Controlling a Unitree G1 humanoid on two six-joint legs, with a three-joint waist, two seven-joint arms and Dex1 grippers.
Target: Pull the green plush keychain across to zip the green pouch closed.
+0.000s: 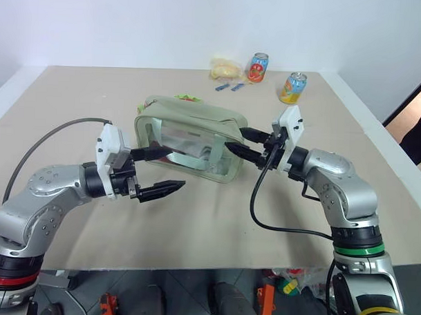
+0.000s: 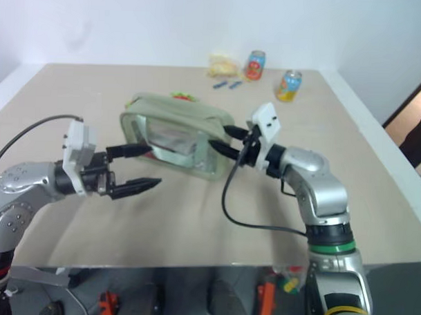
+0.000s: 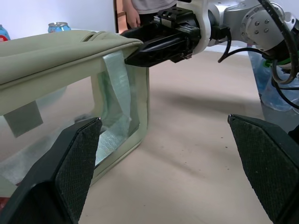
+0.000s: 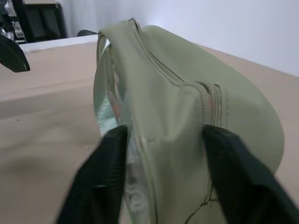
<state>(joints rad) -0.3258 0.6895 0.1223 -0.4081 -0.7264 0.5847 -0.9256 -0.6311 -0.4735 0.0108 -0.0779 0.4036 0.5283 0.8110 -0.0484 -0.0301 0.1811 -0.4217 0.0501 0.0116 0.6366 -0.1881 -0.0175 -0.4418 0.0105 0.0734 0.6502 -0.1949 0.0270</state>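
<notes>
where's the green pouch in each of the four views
Left eye view: green pouch, table centre, between both grippers.
Right eye view: pouch, left of centre.
Left wrist view: pouch, left half.
Right wrist view: pouch, close up.
Shared landmark: right gripper at the pouch's end.

The left arm reaches in from the lower left of the head view, forearm roughly level, its left gripper (image 1: 157,171) pointing toward the frame's centre. Its two black fingers (image 3: 70,168) stand wide apart, holding nothing. The right arm bends in from the lower right, elbow low, wrist angled toward the centre. The right gripper (image 1: 240,142) has its fingers (image 4: 100,172) closed partway, pinching the end of the green pouch (image 4: 187,116).
</notes>
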